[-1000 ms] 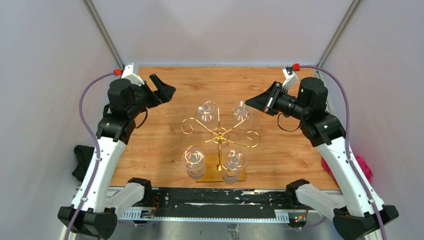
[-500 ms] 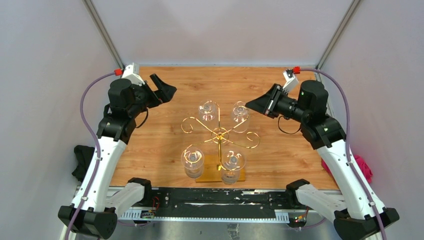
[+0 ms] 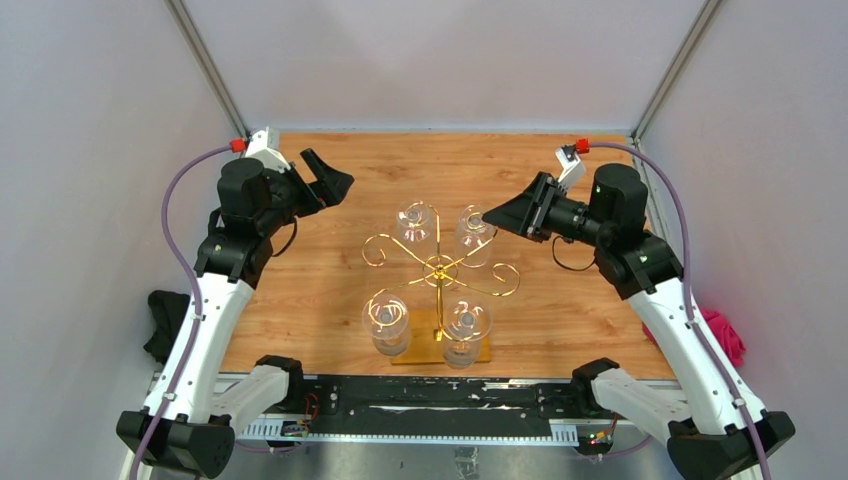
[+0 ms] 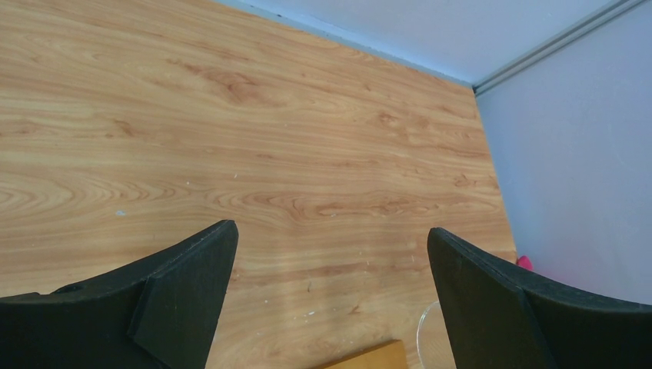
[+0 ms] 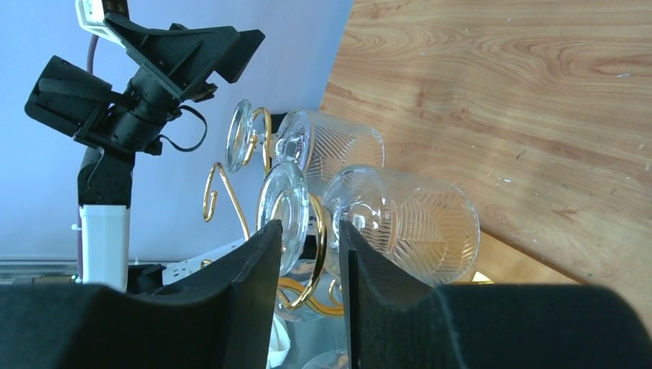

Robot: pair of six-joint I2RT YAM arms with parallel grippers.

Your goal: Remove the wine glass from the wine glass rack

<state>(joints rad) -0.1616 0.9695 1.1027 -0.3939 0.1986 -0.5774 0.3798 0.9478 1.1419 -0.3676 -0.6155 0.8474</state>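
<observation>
Nothing is off yet: all four glasses hang upside down from the wine glass rack [image 3: 440,268], which stands mid-counter [image 3: 560,170] toward the near edge. The right pincer [image 3: 488,214] is at the far-right wine glass [image 3: 476,230], fingers narrowly parted with the stem and the gold arm in the gap; no grip shows. The left pincer [image 3: 335,186] hovers spread wide near the far left corner. Closing, lifting and sliding the glass clear remain, I judge.

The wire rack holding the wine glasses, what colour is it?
The wire rack is gold; clearest from the top camera.
</observation>
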